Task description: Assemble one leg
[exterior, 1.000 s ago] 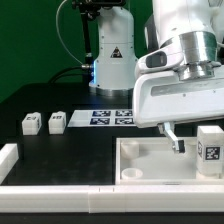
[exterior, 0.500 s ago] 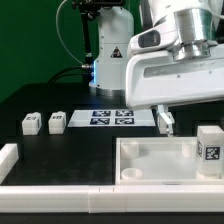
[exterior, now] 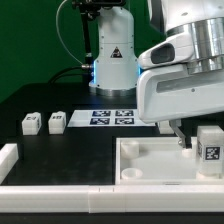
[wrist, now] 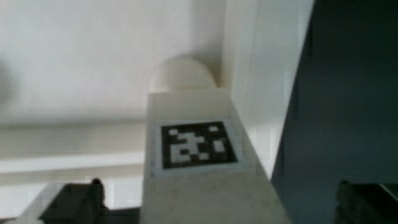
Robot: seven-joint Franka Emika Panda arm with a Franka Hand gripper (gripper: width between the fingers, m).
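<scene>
My claw [wrist: 217,203] is spread wide. In the wrist view I see both fingertips [wrist: 71,200] standing well apart with the leg [wrist: 199,150] between them, and neither one touches it. The leg's tag faces my camera and the rounded shape beyond the leg is the tray's corner socket.

Taking the exterior view as a dial, the leg [exterior: 209,150] stands upright at about four o'clock, tag toward the camera, hard by the three o'clock edge of the big white tray [exterior: 150,172]. It stands in the socket at the tray's own corner. My claw [exterior: 183,140] hangs just at the leg's nine o'clock side, over the tray's far corner. Only one finger shows there, so the wrist view is what tells me I am open.

Two other legs [exterior: 31,123] lie side by side out at nine o'clock, well apart from me. The marker board [exterior: 112,117] lies flat near the centre, at the base of my arm.

I judge that I am lining up to take this leg, with the grasp not yet made. The two views do not quite agree on how squarely I sit over it. So the next move calls for centring first, then coming down until both fingertips flank the leg's flat sides. After that I press together gently, since a tall narrow block tips if one finger arrives before the other. Once held, it must be turned to screw it into the round corner socket of the tray.
</scene>
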